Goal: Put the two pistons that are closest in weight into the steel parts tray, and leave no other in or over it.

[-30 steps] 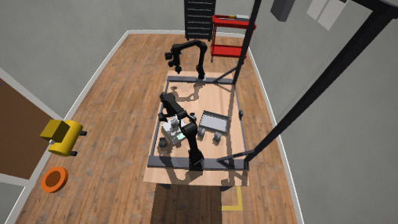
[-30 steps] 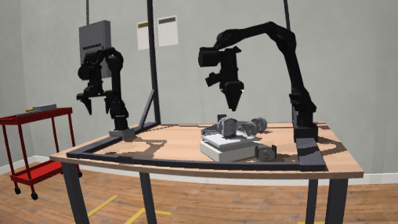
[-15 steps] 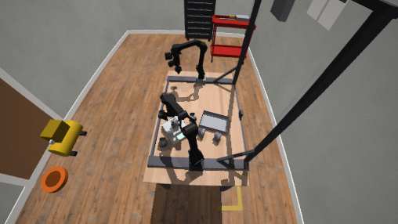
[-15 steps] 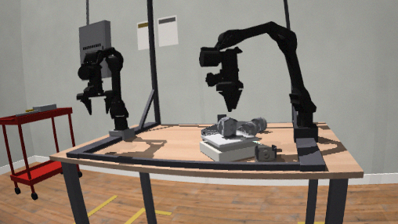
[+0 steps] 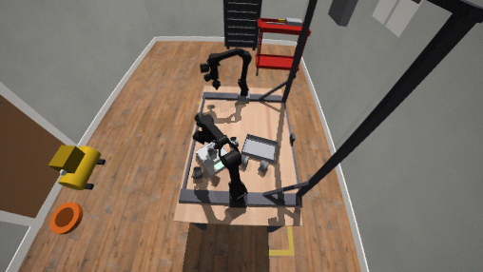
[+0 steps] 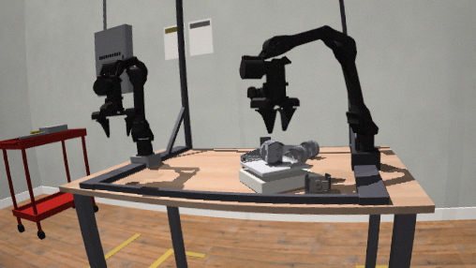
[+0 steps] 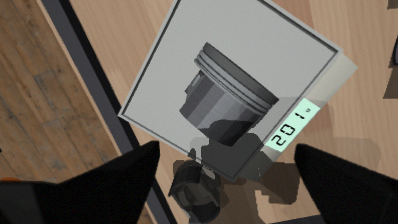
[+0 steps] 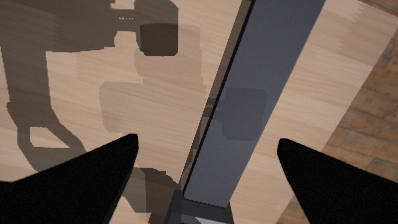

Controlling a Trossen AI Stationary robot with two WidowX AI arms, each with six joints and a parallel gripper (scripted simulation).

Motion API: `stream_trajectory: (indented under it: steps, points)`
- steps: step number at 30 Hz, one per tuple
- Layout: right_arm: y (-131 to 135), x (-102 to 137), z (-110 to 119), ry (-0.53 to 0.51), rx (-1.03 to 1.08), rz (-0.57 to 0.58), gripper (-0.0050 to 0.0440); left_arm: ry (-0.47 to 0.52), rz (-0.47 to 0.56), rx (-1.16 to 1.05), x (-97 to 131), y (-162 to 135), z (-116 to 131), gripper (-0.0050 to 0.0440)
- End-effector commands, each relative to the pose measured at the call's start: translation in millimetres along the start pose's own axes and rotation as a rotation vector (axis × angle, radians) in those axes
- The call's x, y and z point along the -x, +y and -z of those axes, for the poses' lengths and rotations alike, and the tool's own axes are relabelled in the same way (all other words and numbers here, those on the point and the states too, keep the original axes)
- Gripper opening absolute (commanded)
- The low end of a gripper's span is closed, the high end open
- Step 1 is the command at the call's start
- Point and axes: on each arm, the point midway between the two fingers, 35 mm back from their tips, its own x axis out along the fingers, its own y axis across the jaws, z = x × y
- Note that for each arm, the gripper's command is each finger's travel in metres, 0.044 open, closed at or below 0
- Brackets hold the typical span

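Left pincer (image 5: 203, 138) (image 6: 277, 129) (image 7: 228, 146) spread | piston (image 5: 212, 151) (image 6: 272, 152) (image 7: 225, 97) inside scale (image 5: 205, 165) (image 6: 269, 180) (image 7: 155, 95) edges, bare margin around | right pincer (image 5: 216, 86) (image 6: 118, 135) (image 8: 208, 140) spread

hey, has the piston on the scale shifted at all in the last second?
No. In the exterior view, the piston lies at the same spot on the white scale as before.
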Motion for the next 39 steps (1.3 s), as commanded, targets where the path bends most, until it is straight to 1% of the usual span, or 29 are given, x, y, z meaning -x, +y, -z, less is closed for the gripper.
stream_trajectory:
  steps: [1,10,12,22,29,35,39]
  points:
    - [-0.2,8.3,-4.8,-0.032,-0.001,-0.002,0.04,-0.041,-0.046,-0.109,15.0,0.8,-1.6,0.0378]
    - [-0.2,8.3,-4.8,-0.032,-0.001,-0.002,0.04,-0.05,-0.062,-0.347,14.9,1.2,-1.2,0.0378]
    - [-0.2,8.3,-4.8,-0.032,-0.001,-0.002,0.04,-0.05,-0.062,-0.347,14.9,1.2,-1.2,0.0378]
    - [-0.2,8.3,-4.8,-0.032,-0.001,-0.002,0.04,-0.061,-0.081,-0.62,15.1,1.2,-1.2,0.0378]
    - [-0.2,8.3,-4.8,-0.032,-0.001,-0.002,0.04,-0.062,-0.083,-0.629,8.8,1.3,-1.9,0.0378]
    - [-0.2,8.3,-4.8,-0.032,-0.001,-0.002,0.04,-0.053,-0.059,-0.627,-8.9,1.9,-2.9,0.0378]
    - [-0.2,8.3,-4.8,-0.032,-0.001,-0.002,0.04,-0.053,-0.058,-0.627,-15.9,2.1,-3.4,0.0378]
